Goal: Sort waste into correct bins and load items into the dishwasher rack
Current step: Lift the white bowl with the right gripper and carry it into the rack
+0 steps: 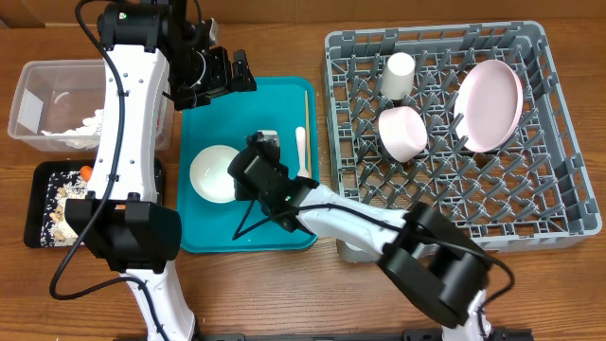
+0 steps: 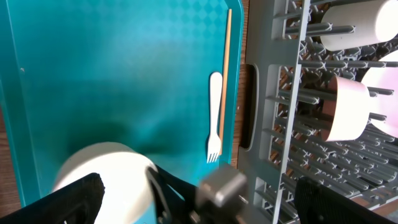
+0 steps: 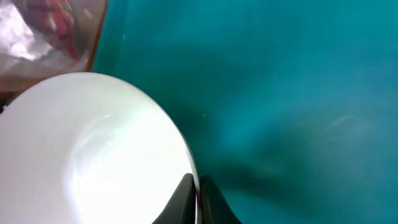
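Your right claw (image 3: 198,198) is pressed together on the thin rim of the white bowl (image 1: 212,173), one finger inside the rim and one outside. The bowl is smooth, glossy and round. It sits mouth-up in the left half of the teal tray (image 1: 284,95), and the pinch is on its right side.

Your left claw (image 1: 223,72) hangs spread wide over the tray's far left corner, holding nothing.

Bare, finely textured teal surface lies between the bowl and the white plastic fork (image 1: 301,152). The fork lies flat close to the tray's right edge, its long axis parallel to that edge and its tines toward the near edge. A thin wooden chopstick (image 1: 310,118) lies right along that raised edge on the same line, reaching toward the far right corner.

The grey plastic rack (image 1: 568,204) stands just beside the tray on the right side of the tabletop, with a lattice floor and upright pegs. Its far half holds a white cup (image 1: 398,76), a pale-pink bowl (image 1: 402,133) and a pale-pink plate (image 1: 490,104) on edge. Its near rows show only open pegs.

At the tabletop's left edge, the clear tub (image 1: 33,85) holds crumpled white napkin (image 1: 83,128). Nearer you, the shallow black tray (image 1: 38,204) carries beige scraps (image 1: 64,206) and a small orange carrot (image 1: 85,171).
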### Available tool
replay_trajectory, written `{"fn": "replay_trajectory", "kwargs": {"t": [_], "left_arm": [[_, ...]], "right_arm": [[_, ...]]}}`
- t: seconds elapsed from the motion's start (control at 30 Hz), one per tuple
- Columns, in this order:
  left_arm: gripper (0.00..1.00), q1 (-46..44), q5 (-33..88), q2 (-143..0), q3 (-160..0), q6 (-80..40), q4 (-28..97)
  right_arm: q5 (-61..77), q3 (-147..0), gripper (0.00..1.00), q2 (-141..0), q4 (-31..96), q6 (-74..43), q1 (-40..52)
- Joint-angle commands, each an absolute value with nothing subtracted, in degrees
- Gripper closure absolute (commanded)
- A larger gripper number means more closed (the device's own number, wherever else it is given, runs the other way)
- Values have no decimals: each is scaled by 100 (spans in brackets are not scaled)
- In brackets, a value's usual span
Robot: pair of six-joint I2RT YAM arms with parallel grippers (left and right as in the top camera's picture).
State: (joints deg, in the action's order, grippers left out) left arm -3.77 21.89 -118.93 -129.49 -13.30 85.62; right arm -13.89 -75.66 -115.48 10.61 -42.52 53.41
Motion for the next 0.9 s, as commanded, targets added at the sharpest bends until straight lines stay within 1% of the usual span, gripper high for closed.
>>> {"fn": "replay_trajectory", "kwargs": {"t": [0.0, 0.17, 0.37, 0.7, 0.83, 0.87], "left_arm": [[0, -412, 2187, -11710, -13076, -1284, 8545], [0, -412, 2187, -11710, -13076, -1284, 8545], [0, -412, 2187, -11710, -13076, -1284, 8545], [0, -412, 2187, -11710, -13076, -1282, 8545], [0, -412, 2187, -11710, -13076, -1284, 8545], [0, -412, 2187, -11710, -13076, -1284, 8545]], "right_arm": [[-1935, -7625, 96, -10951, 1308, -4021, 5363], [-2475, -7625, 96, -10637, 2008, -3734, 5363], [-3669, -7625, 96, -10363, 3096, -3723, 5363], [-4066, -7625, 96, -9137, 4329, -3721, 5360], [-4418, -7625, 96, -8558, 5094, -3721, 5315], [-4547, -7625, 96, -8307, 5522, -3721, 5225]]}}
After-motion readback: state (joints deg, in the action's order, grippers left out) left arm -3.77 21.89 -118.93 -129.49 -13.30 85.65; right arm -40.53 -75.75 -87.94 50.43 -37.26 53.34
